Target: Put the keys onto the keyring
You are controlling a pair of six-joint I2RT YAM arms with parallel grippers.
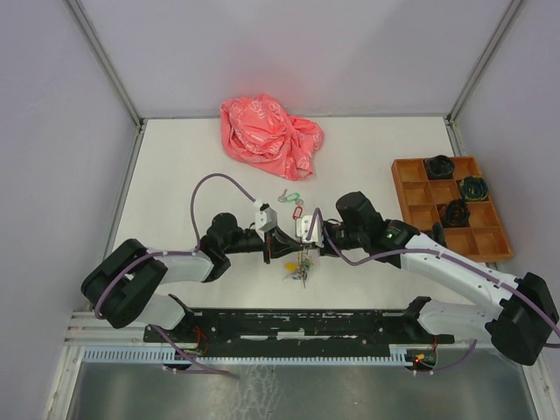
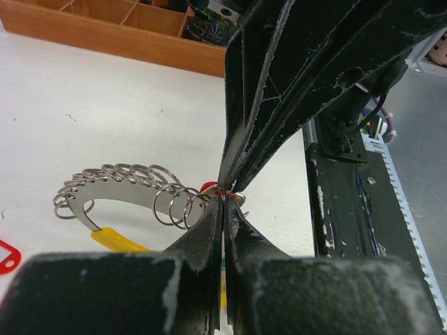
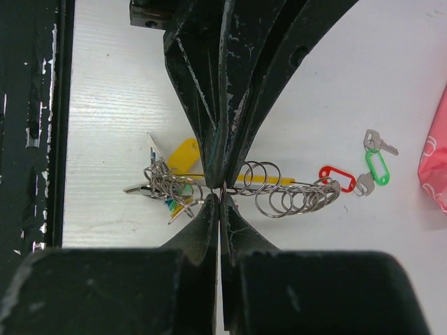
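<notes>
The keyring is a thin silver wire loop held well above the table, strung with several small split rings. Its bunch of keys with yellow, blue and green tags hangs at one end. My left gripper and right gripper meet tip to tip, both shut on the ring's wire. In the top view they join at the table's middle. A key with a red tag lies at the ring's far end, and a key with a green tag lies beside it on the table.
A crumpled pink bag lies at the back of the table. A wooden compartment tray with dark coiled items stands at the right. A black rail runs along the near edge.
</notes>
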